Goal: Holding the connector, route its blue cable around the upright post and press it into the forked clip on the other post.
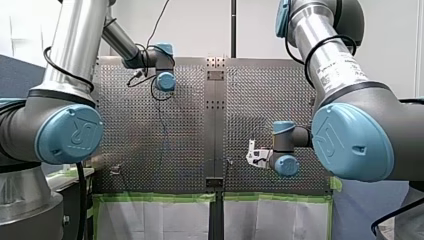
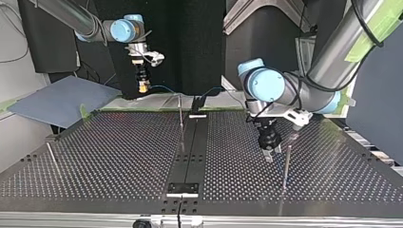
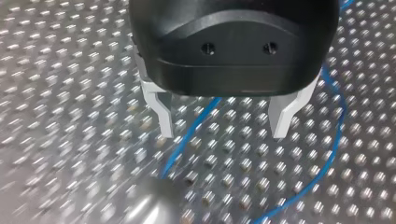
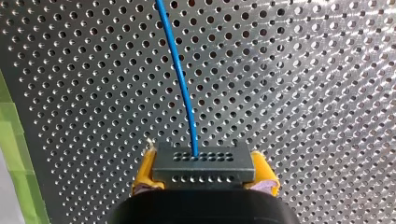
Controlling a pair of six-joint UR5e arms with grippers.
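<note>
Near the table's edge my right gripper clamps the connector; my left gripper, fingers apart, hangs over the blue cable.

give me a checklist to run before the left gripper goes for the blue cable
1. Grip: dark grey rectangular connector clamped between my right gripper's yellow pads: ok.
2. Exit: thin blue cable leaves the connector without a kink: ok.
3. Opening: my left gripper open, metal fingers above the cable: ok.
4. Routing: cable wrapped around the slim upright metal post: cannot tell.
5. Clearance: both grippers well apart over the perforated metal table: ok.
</note>
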